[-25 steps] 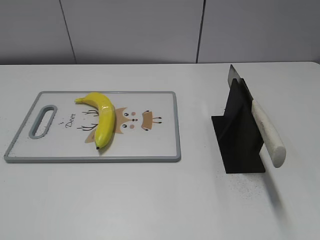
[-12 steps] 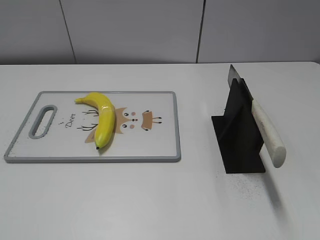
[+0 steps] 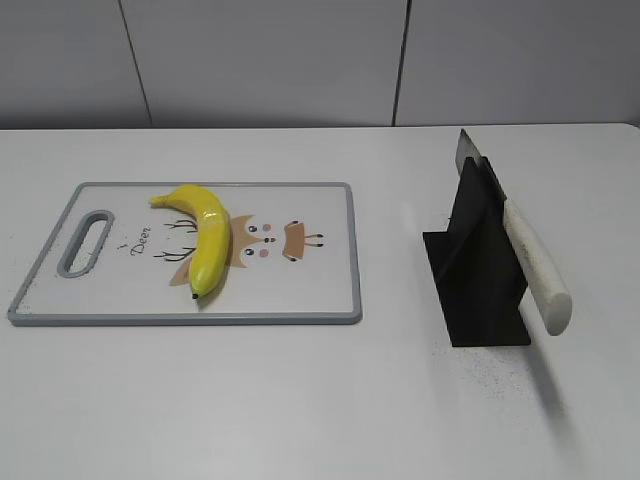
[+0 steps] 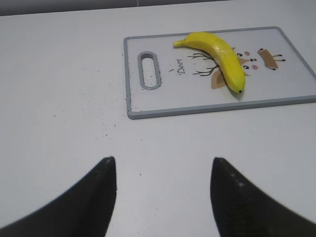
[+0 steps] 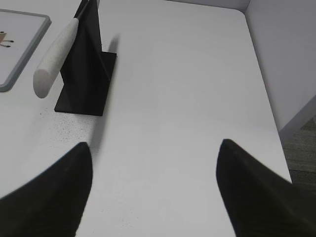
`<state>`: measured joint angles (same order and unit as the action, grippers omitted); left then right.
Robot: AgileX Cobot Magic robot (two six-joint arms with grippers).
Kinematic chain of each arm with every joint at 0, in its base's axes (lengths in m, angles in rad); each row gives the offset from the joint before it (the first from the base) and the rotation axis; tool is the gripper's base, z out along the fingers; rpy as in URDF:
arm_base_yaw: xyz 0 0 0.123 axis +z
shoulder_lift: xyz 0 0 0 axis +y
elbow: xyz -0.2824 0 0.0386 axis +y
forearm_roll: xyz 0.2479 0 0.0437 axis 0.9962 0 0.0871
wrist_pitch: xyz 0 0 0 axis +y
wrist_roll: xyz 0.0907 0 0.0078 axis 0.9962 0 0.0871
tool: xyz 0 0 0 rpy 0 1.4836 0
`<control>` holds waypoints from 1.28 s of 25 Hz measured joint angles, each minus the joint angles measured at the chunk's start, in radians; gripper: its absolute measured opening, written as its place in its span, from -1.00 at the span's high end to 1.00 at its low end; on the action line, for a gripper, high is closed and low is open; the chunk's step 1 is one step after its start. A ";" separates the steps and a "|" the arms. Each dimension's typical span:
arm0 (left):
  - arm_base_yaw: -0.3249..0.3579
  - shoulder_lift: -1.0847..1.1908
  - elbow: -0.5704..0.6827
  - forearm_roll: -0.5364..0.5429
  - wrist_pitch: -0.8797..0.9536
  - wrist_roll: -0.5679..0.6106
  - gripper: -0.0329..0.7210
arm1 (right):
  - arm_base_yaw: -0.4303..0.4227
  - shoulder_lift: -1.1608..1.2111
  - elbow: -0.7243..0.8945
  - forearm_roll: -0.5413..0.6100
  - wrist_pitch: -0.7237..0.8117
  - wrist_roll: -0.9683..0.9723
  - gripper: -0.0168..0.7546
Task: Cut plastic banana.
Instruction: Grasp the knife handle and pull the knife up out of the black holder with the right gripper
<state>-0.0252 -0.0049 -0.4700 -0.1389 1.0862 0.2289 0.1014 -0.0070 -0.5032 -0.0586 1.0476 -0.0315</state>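
Note:
The plastic banana is glossy yellow and lies on a white cutting board with a grey rim and a deer drawing, left of centre. It also shows in the left wrist view on the board. A knife with a white handle rests in a black stand at the right; both show in the right wrist view, handle and stand. My left gripper is open and empty, well short of the board. My right gripper is open and empty, near the stand. Neither gripper shows in the exterior view.
The white table carries the board and the stand. Its right edge runs beside a light wall panel, with floor below. Dark specks dot the table near the board's handle slot.

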 joint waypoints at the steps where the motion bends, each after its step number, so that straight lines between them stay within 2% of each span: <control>1: 0.000 0.000 0.000 0.000 0.000 0.000 -0.65 | 0.000 0.000 0.000 0.000 0.000 0.000 -0.58; 17: 0.000 0.000 0.000 0.000 0.000 0.000 -0.65 | 0.000 0.019 0.000 0.000 0.000 0.000 -0.58; 22: 0.000 0.000 0.000 0.000 0.000 0.000 -0.65 | 0.000 0.172 -0.030 0.000 0.018 0.000 -0.58; 32: 0.000 0.000 0.000 0.000 0.000 0.000 -0.65 | -0.001 0.550 -0.212 0.013 0.143 0.073 -0.58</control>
<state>-0.0252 -0.0049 -0.4700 -0.1389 1.0862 0.2289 0.1001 0.5431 -0.7148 -0.0452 1.1908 0.0414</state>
